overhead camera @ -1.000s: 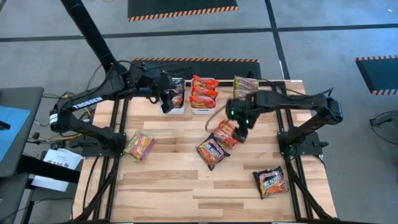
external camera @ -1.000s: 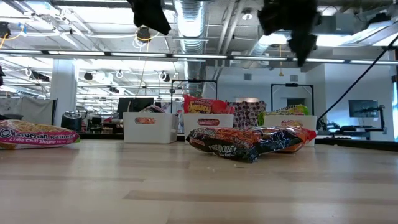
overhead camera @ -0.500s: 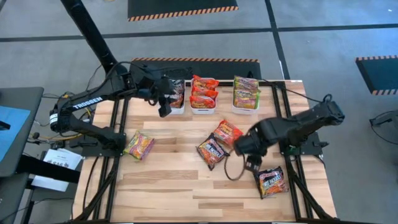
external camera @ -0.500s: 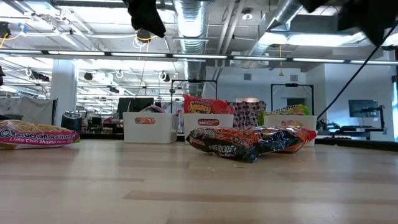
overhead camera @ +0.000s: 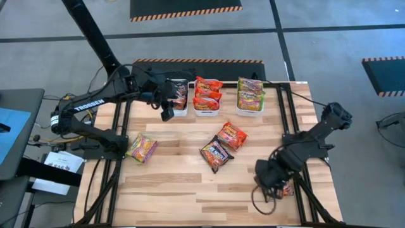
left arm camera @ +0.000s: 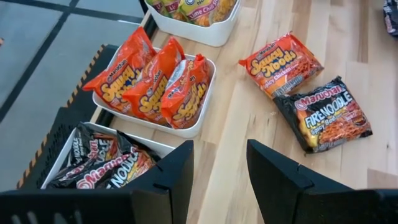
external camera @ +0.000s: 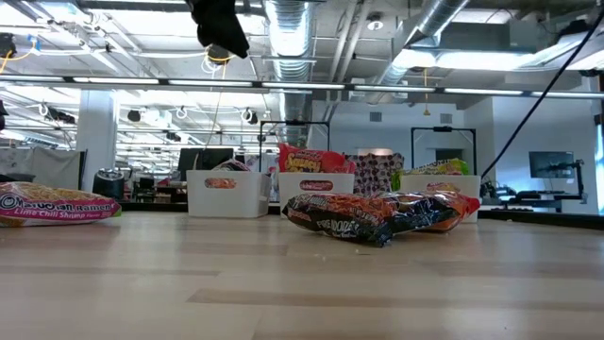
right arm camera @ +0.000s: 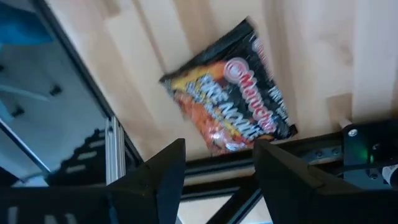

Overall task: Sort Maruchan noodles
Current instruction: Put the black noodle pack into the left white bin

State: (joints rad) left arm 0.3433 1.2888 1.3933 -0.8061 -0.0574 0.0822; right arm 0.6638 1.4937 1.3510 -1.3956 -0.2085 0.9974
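Note:
Three loose packets lie flat mid-table: a dark one [overhead camera: 216,154], a red-orange one [overhead camera: 232,135], and a pink-and-green one [overhead camera: 142,149] near the left edge. A fourth, dark packet [right arm camera: 233,118] lies near the table's near right corner. My right gripper [right arm camera: 214,163] hovers open above it and hides most of it in the high view [overhead camera: 272,180]. My left gripper [overhead camera: 168,113] is open and raised in front of the left bin [overhead camera: 180,101], which holds dark packets [left arm camera: 99,165]. The middle bin [left arm camera: 202,118] holds red-orange packets.
Three white bins stand in a row at the far edge; the right one [overhead camera: 250,109] holds green packets. The table's metal frame [right arm camera: 311,146] runs close beside the near right dark packet. Bare wood lies along the near edge and between the bins and the loose packets.
My right gripper has swung from above the red-orange packet mid-table toward the near right corner, ending over the dark packet there, and has left the low view. No packet has moved. My left gripper has stayed by the left bin.

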